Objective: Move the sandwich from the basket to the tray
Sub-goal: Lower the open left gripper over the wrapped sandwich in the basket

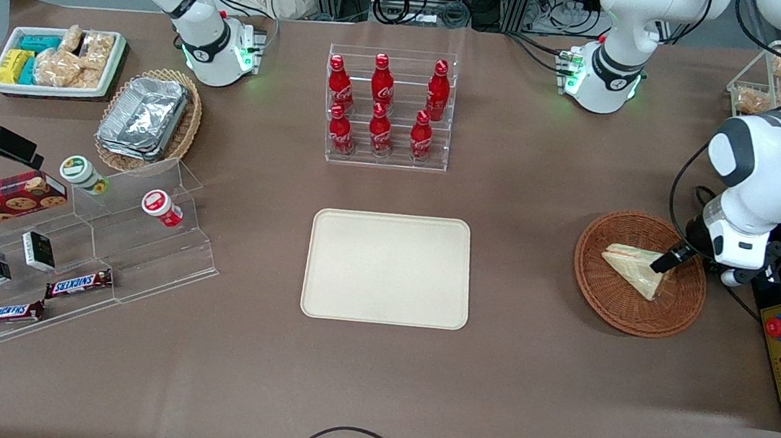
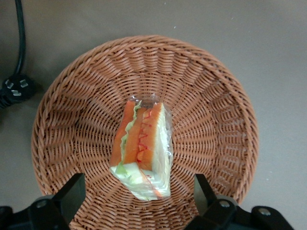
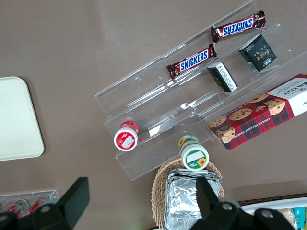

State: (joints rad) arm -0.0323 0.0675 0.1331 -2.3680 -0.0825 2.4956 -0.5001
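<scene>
1. We see the sandwich (image 2: 143, 148) lying in the middle of the basket (image 2: 216, 120), its orange, red and green filling edge turned up toward the wrist camera and its clear wrap bunched at both ends.
2. In the front view the basket (image 1: 614, 300) sits on the brown worktop (image 1: 372, 391) toward the working arm's end, well apart from the tray (image 1: 387, 268).
3. Our pincer (image 2: 139, 191) hangs over the basket with its fingers (image 2: 72, 194) spread wide apart, one on each side of the sandwich and touching neither it nor the wicker, as far as we can tell.
4. From the front, the pincer (image 1: 669, 261) shows as a dark tip above the sandwich (image 1: 635, 270), over the part of the basket nearest the arm.
5. The tray lies flat near the middle of the worktop, nearer the front camera than the clear rack of red bottles (image 1: 388, 106).
6. A black cable with a plug (image 2: 14, 88) lies on the worktop just beside the basket.
</scene>
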